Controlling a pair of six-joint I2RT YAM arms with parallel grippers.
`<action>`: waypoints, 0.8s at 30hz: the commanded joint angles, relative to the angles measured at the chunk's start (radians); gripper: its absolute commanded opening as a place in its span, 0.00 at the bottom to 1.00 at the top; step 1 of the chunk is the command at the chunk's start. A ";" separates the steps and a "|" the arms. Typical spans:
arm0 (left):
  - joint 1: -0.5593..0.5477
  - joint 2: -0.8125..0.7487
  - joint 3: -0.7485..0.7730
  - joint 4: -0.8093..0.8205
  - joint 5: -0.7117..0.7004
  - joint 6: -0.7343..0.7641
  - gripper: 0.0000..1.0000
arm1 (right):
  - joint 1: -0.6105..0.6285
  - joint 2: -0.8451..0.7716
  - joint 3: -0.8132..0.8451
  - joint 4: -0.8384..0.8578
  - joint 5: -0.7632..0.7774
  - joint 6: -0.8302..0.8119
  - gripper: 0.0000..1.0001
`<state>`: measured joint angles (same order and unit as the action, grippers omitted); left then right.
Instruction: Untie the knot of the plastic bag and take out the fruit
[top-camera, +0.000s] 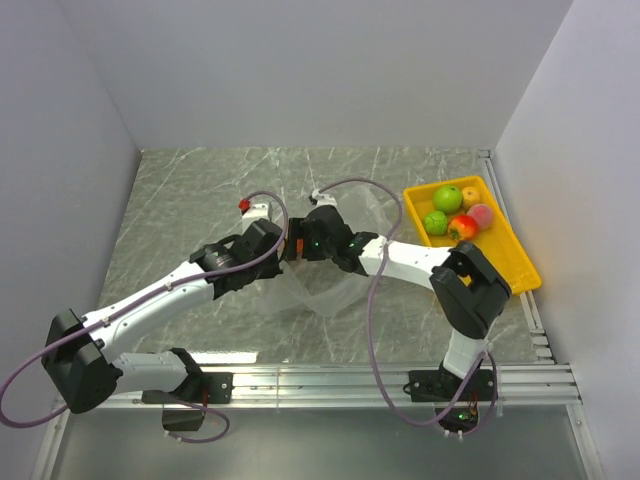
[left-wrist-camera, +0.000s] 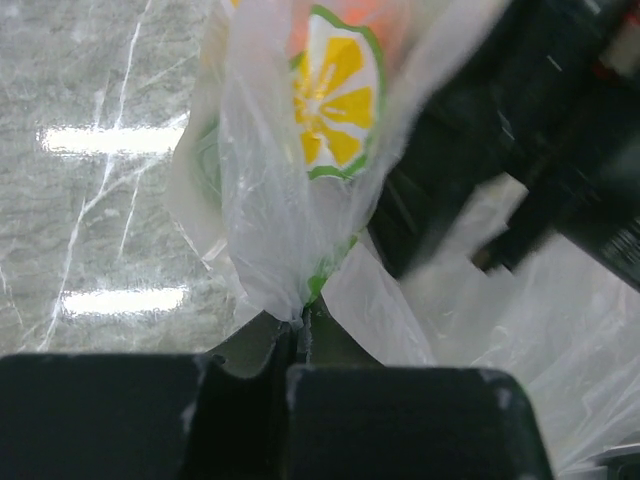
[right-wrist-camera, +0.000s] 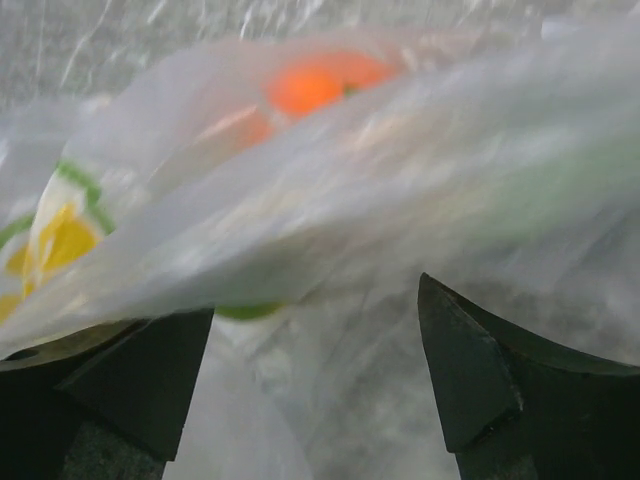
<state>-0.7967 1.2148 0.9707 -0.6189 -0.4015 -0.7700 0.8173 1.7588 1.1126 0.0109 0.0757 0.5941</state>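
The clear plastic bag (top-camera: 335, 285) lies crumpled at the table's middle, between both grippers. My left gripper (top-camera: 287, 248) is shut on a bunched tuft of the bag's film (left-wrist-camera: 285, 290), pinched at the jaw tips (left-wrist-camera: 300, 330); I cannot tell whether this tuft is the knot. Printed on the bag is a yellow lemon slice with a green rim (left-wrist-camera: 335, 95), and inside is an orange fruit (right-wrist-camera: 320, 80). My right gripper (right-wrist-camera: 312, 300) is open, its jaws wide apart with loose film (right-wrist-camera: 330, 390) between them, right against the left gripper in the top view (top-camera: 308, 243).
A yellow tray (top-camera: 520, 262) stands at the right, holding a green apple (top-camera: 447, 197), a smaller green fruit (top-camera: 435, 222), a red fruit (top-camera: 462, 228) and a pink one (top-camera: 481, 215). White walls close in at the left, back and right.
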 joint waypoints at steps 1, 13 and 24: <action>0.007 -0.005 0.055 -0.010 0.030 0.028 0.00 | -0.012 0.057 0.078 0.086 0.090 0.033 0.94; 0.007 0.032 0.112 0.004 0.084 0.046 0.00 | -0.035 0.203 0.188 0.142 0.065 0.122 1.00; 0.007 0.063 0.074 0.041 0.127 0.035 0.01 | -0.037 0.346 0.265 0.182 -0.036 0.158 0.93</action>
<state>-0.7876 1.2823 1.0439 -0.6029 -0.3290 -0.7410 0.7876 2.0804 1.3422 0.1368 0.0513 0.7311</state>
